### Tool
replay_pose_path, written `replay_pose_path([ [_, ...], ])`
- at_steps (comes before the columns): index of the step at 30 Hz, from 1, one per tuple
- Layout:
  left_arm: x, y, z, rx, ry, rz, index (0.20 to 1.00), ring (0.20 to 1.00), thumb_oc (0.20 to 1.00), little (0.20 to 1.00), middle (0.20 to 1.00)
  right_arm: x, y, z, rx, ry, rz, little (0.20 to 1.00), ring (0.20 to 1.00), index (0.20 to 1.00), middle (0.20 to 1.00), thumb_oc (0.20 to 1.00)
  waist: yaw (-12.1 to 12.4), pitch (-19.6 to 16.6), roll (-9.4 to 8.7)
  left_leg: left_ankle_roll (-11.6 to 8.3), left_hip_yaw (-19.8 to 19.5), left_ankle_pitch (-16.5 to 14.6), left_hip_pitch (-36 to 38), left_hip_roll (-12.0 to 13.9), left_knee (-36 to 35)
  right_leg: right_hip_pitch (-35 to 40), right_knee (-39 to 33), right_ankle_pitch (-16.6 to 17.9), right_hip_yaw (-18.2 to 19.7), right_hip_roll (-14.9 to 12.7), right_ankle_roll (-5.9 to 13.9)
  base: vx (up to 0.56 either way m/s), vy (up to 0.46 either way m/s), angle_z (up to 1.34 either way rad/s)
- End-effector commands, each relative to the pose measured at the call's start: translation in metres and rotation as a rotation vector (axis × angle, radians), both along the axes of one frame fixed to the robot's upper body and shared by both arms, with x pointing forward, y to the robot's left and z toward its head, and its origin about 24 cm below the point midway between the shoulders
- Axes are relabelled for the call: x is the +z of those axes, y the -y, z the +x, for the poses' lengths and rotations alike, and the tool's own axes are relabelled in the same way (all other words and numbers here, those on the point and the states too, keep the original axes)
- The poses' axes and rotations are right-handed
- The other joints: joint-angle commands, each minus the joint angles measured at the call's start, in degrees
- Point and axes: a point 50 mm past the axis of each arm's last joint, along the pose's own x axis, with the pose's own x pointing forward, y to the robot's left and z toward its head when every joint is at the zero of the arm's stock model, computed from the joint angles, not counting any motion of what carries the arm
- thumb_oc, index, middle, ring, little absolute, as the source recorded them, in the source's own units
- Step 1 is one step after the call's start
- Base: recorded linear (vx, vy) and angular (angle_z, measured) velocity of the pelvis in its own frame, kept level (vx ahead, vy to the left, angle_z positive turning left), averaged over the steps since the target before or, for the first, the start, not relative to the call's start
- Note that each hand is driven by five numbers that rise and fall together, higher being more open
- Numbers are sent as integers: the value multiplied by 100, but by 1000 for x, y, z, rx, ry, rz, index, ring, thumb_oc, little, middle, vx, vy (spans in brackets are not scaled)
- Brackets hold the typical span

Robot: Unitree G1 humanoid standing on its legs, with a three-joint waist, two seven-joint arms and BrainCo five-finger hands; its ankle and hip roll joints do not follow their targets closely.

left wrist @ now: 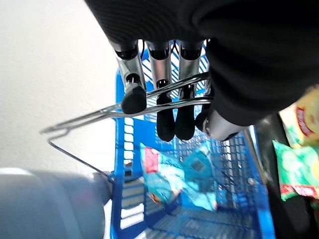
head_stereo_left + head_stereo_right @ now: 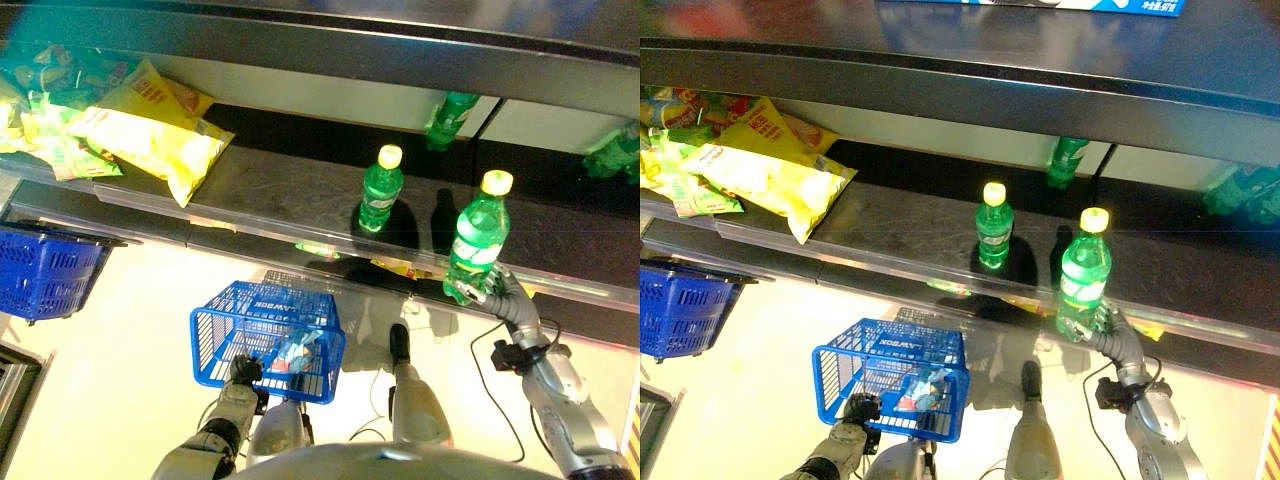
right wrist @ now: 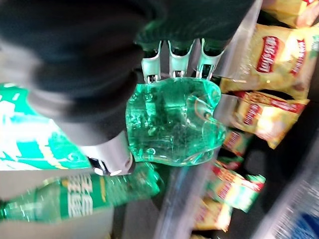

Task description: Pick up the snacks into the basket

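Yellow snack bags point(image 2: 150, 135) and green ones point(image 2: 50, 140) lie piled at the left end of the dark shelf point(image 2: 280, 190). Below it, my left hand point(image 2: 243, 370) is shut on the wire handle point(image 1: 89, 117) of a blue basket point(image 2: 215, 350). A teal snack bag point(image 1: 189, 179) lies inside the basket. At the shelf's front edge on the right, my right hand point(image 2: 497, 290) is curled round the base of an upright green bottle point(image 2: 477, 240) with a yellow cap. The right wrist view shows my fingers point(image 3: 172, 55) wrapped on the bottle's bottom point(image 3: 174, 124).
A second green bottle point(image 2: 381, 188) stands mid-shelf, left of the held one. Two more green bottles point(image 2: 450, 118) point(image 2: 615, 150) stand at the back. Another blue basket point(image 2: 45, 270) stands on the floor at the far left. A clear lip point(image 2: 300, 235) runs along the shelf front.
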Motion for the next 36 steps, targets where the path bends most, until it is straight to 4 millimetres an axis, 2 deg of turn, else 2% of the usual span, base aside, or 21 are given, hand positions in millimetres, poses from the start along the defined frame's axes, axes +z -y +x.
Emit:
replay_pose_path([
  [1, -4, -21, -14, 60, -39, 23, 200, 200, 200, 200, 200, 27, -6, 7, 134, 116, -156, 200, 200, 200, 200, 200, 75, -209, -198, 257, -125, -33, -296, -363, -1, 31, 24, -270, -35, 264, 37, 0, 0, 0],
  [2, -3, -18, -13, 88, -14, 6, 200, 200, 200, 200, 200, 3, -1, 3, 131, 9, -263, 200, 200, 200, 200, 200, 106, -144, -225, 257, -145, -7, -323, -357, -1, 4, 24, -252, -54, 272, 40, -36, -20, 2],
  [4, 3, -16, -2, 122, 49, -2, 200, 200, 200, 200, 200, -15, 1, 5, 123, -58, -379, 200, 200, 200, 200, 200, 136, -31, -250, 260, -173, 30, -369, -355, -1, -36, 30, -233, -76, 282, 39, -45, -23, 1],
  [5, 3, -17, -2, 124, 50, -1, 200, 200, 200, 200, 200, -16, 1, 6, 124, -57, -379, 200, 200, 200, 200, 200, 129, -27, -255, 259, -173, 30, -368, -355, -1, -35, 31, -233, -76, 283, 39, -36, -19, 1],
  [7, 19, -12, 23, 141, 176, -18, 200, 200, 200, 200, 200, -30, -5, 17, 132, -89, -468, 200, 200, 200, 200, 200, 202, 139, -292, 270, -214, 85, -443, -356, -1, -92, 51, -212, -114, 290, 32, -42, -27, 2],
  [8, 19, -13, 24, 142, 177, -17, 200, 200, 200, 200, 200, -30, -5, 18, 133, -88, -468, 200, 200, 200, 200, 200, 196, 146, -297, 270, -216, 85, -442, -356, -1, -89, 52, -213, -116, 289, 32, -52, -33, 0],
  [9, 38, -10, 47, 127, 315, -27, 200, 200, 200, 200, 200, -31, -13, 30, 152, -69, -529, 200, 200, 200, 200, 200, 256, 277, -304, 280, -254, 124, -524, -363, -1, -145, 64, -197, -148, 295, 29, -34, -16, 2],
  [10, 49, 0, 66, 93, 362, -33, 200, 200, 200, 200, 200, -32, -22, 37, 187, -57, -533, 200, 200, 200, 200, 200, 246, 318, -332, 274, -260, 144, -558, -362, -1, -176, 64, -190, -156, 296, 28, -34, -22, 6],
  [11, 72, 4, 90, 91, 483, -36, 200, 200, 200, 200, 200, -36, -23, 41, 183, -63, -552, 200, 200, 200, 200, 200, 244, 399, -346, 274, -272, 137, -568, -359, -1, -192, 80, -193, -165, 308, 27, -19, -13, 7],
  [14, 113, 6, 111, 58, 692, -120, 200, 200, 200, 200, 200, -30, -26, 64, 173, -27, -648, 200, 200, 200, 200, 200, 345, 560, -312, 284, -341, 212, -737, -381, -1, -318, 98, -143, -229, 288, 20, -29, -7, 19],
  [15, 114, 5, 111, 59, 693, -119, 200, 200, 200, 200, 200, -30, -26, 64, 174, -25, -648, 200, 200, 200, 200, 200, 338, 564, -317, 284, -343, 213, -738, -381, -1, -320, 99, -143, -231, 288, 20, -40, 1, 7],
  [16, 137, 20, 130, -2, 777, -145, 200, 200, 200, 200, 200, -30, -39, 79, 201, -6, -685, 200, 200, 200, 200, 200, 364, 683, -315, 280, -379, 253, -831, -389, -1, -397, 123, -138, -272, 286, 11, -25, 1, 3],
  [18, 147, 26, 139, -30, 806, -148, 200, 200, 200, 200, 200, -28, -46, 88, 211, 10, -692, 200, 200, 200, 200, 200, 363, 760, -330, 279, -403, 269, -898, -391, -1, -460, 148, -143, -288, 285, 6, -40, 0, 9],
  [19, 167, 39, 155, -72, 866, -160, 200, 200, 200, 200, 200, -20, -61, 104, 234, 62, -710, 200, 200, 200, 200, 200, 384, 867, -362, 274, -405, 305, -1013, -371, -1, -556, 178, -132, -307, 279, 3, -41, -1, 17],
  [21, 186, 56, 166, -125, 922, -176, 200, 200, 200, 200, 200, -14, -76, 118, 256, 99, -733, 200, 200, 200, 200, 200, 404, 990, -375, 269, -414, 347, -1129, -356, -1, -662, 194, -125, -320, 268, 2, -31, 12, 18],
  [23, 192, 61, 170, -138, 940, -185, 200, 200, 200, 200, 200, -10, -83, 123, 267, 124, -730, 200, 200, 200, 200, 200, 404, 1040, -390, 265, -426, 367, -1195, -351, -1, -720, 203, -124, -321, 262, 1, -17, 8, 11],
  [25, 216, 81, 178, -199, 1012, -206, 200, 200, 200, 200, 200, -2, -100, 136, 269, 162, -706, 200, 200, 200, 200, 200, 447, 1180, -419, 260, -460, 407, -1395, -340, 52, -883, 242, -96, -339, 247, 4, -10, -1, 3],
  [28, 231, 104, 180, -268, 1059, -238, 200, 200, 200, 200, 200, 3, -115, 148, 270, 178, -713, 200, 200, 200, 200, 200, 491, 1282, -392, 245, -488, 453, -1598, -356, 75, -1042, 254, -77, -385, 228, 5, -6, 4, 4],
  [29, 232, 104, 180, -268, 1060, -237, 200, 200, 200, 200, 200, 3, -116, 149, 270, 179, -713, 200, 200, 200, 200, 200, 486, 1278, -394, 245, -491, 455, -1611, -356, 78, -1054, 259, -78, -388, 227, 5, -15, -2, 11],
  [34, 248, 147, 169, -372, 1115, -350, 200, 200, 200, 200, 200, 16, -137, 168, 216, 215, -693, 200, 200, 200, 200, 200, 616, 1387, -263, 265, -583, 437, -2130, -441, 302, -1487, 470, -144, -478, 160, -33, -13, 2, 11],
  [36, 249, 152, 167, -385, 1116, -362, 200, 200, 200, 200, 200, 18, -139, 171, 199, 213, -672, 200, 200, 200, 200, 200, 633, 1387, -244, 279, -595, 419, -2245, -473, 370, -1586, 526, -154, -486, 143, -37, -19, 6, 21],
])
